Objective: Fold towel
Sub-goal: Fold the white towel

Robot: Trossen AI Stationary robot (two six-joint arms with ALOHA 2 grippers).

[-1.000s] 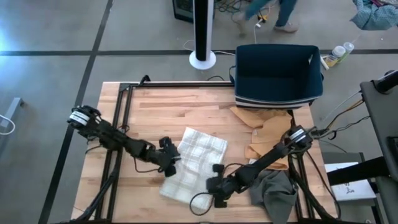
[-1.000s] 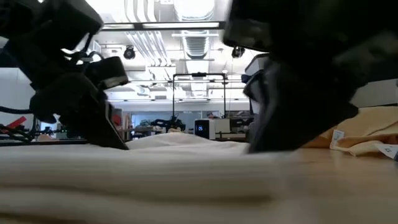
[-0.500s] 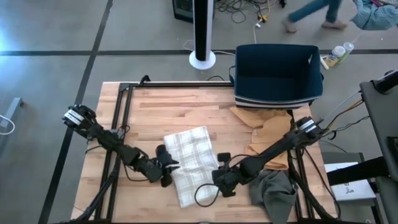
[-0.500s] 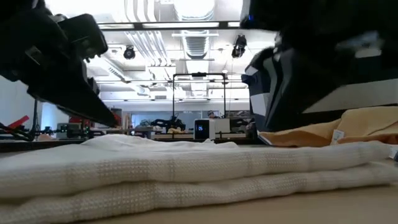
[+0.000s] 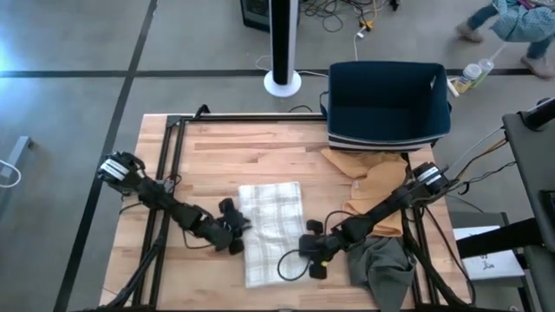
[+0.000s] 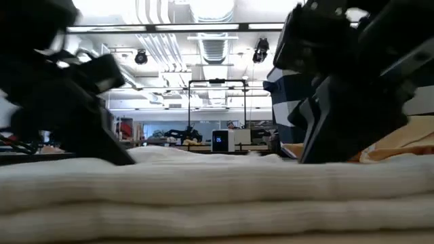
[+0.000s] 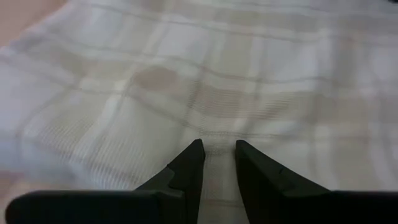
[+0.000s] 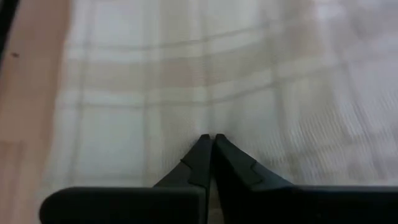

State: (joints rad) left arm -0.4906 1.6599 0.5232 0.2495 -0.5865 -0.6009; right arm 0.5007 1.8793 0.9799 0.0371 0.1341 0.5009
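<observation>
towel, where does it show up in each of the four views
High view: towel lies at the table's front centre, between the two grippers.
Low view: towel fills the lower half as stacked folded layers.
Left wrist view: towel fills almost the whole picture.
Right wrist view: towel covers most of it, bare wood along one edge.
Shared landmark: its plaid stripes.

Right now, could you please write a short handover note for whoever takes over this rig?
Left pincer: at the left edge of the checked towel, jaws narrowly apart with towel fabric between the tips; a firm grip cannot be confirmed.
Right pincer: shut, tips on the towel's right edge.
The towel lies on the wooden table as a narrow upright rectangle; the low view shows stacked layers, so at least one fold is done.
Tan cloths and a grey cloth wait at the right, beside the dark bin.
Left: probably one more fold, then release.
</observation>
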